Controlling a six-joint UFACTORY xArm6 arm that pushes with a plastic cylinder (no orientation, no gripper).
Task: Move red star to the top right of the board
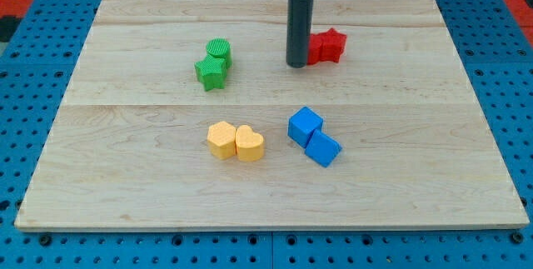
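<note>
The red star (328,46) lies on the wooden board (400,136), right of centre in the upper part. My tip (296,65) is at the left side of another red block, just left of the star, touching or nearly touching that block. The rod rises from there to the view's top and hides that block's left edge.
A green round block (219,51) and a green star (211,72) sit together at upper left of centre. A yellow hexagon (221,140) and a yellow heart (249,143) sit at lower centre. Two blue blocks (305,126) (322,148) lie to their right.
</note>
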